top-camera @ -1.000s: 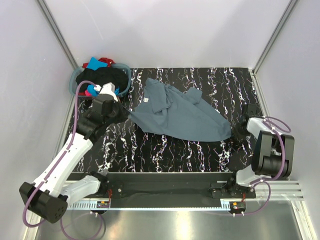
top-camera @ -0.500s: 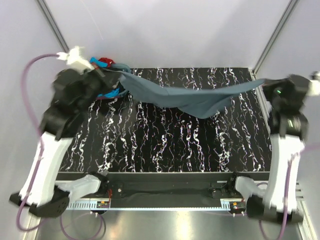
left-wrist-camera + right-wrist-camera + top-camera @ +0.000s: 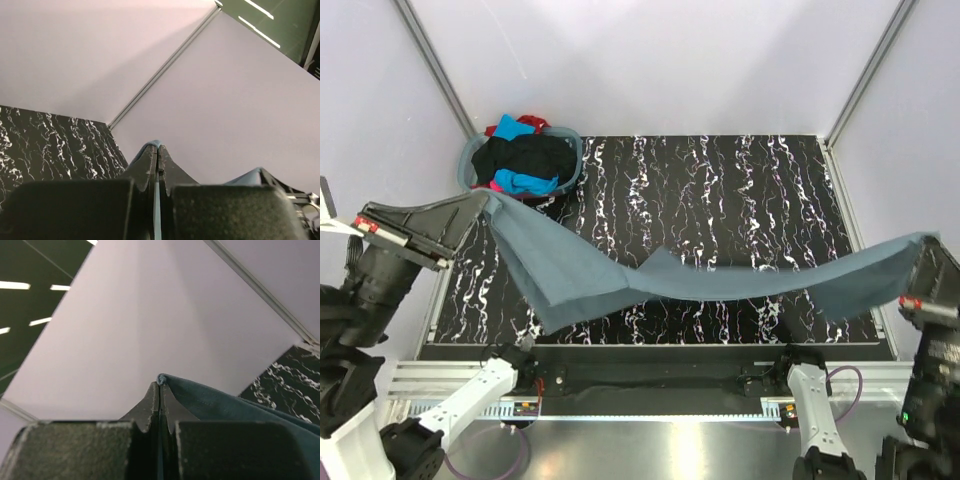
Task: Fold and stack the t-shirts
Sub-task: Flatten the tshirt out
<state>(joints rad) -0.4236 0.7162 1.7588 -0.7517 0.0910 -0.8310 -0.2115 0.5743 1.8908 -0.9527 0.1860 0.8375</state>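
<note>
Aloft over the table (image 3: 740,190), the blue-grey shirt (image 3: 720,285) sags between both arms. The left gripper (image 3: 480,198) pinches one end and the right gripper (image 3: 926,244) the other. Both pairs of fingers (image 3: 147,405) are clamped on the cloth, which pokes just past their tips.

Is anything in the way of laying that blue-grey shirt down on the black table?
Nothing visible does. The shirt hangs stretched over bare tabletop; the laundry basket sits off at the far left corner.

Grey-blue basket (image 3: 577,152) at marbled table's (image 3: 720,200) far-left corner
</note>
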